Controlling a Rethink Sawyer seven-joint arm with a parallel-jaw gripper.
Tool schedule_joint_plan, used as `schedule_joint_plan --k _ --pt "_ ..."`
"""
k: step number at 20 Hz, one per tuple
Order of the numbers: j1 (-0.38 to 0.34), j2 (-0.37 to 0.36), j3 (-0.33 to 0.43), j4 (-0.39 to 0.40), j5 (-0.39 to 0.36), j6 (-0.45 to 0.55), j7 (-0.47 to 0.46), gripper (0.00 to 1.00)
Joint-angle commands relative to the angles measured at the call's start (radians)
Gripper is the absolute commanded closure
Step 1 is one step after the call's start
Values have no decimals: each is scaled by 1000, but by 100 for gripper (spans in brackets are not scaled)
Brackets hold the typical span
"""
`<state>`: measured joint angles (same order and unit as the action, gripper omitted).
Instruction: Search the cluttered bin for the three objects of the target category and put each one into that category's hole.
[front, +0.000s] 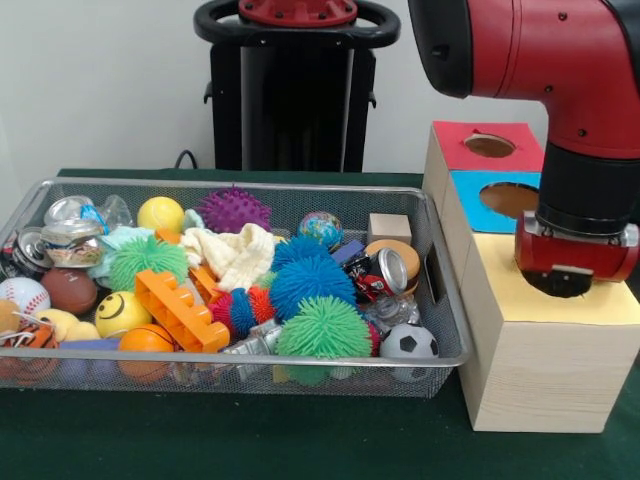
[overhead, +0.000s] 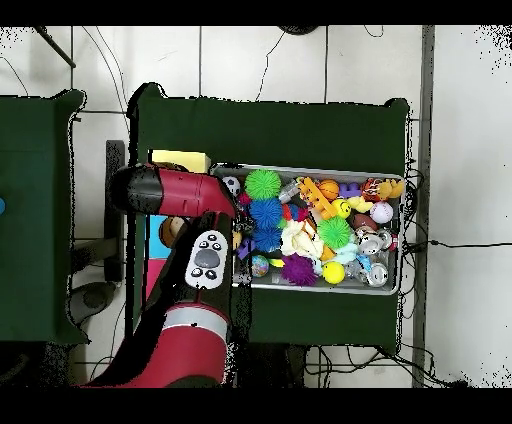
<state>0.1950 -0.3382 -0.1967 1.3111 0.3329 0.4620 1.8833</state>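
silver mesh bin (front: 240, 187), possibly yellow hole surround (front: 525, 290)

A: What does the arm (front: 560, 90) look like?
B: Glossy red shells, black joint bands, small dark screw holes, a silver-edged red wrist cuff.
A: And from above?
B: A grey oval button pad (overhead: 206, 258) on a black link

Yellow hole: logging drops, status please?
Gripper low over the yellow hole, fingers unseen. No spotted cloth visible in the wire bin. Hole hidden by wrist.
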Motion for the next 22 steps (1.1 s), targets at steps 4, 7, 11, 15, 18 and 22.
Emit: schedule_joint_plan --k 4,7,11,15,18,22 --pt "27 -203 -1 121 -5 207 177 100" --pt "41 -247 -27 102 -13 270 182 100" --pt "51 -282 -51 71 -18 330 186 100" --pt "53 -293 -58 47 -23 357 181 100" --pt "49 -298 -57 12 -23 402 180 100" --pt "38 -302 -59 -49 -31 466 178 100"
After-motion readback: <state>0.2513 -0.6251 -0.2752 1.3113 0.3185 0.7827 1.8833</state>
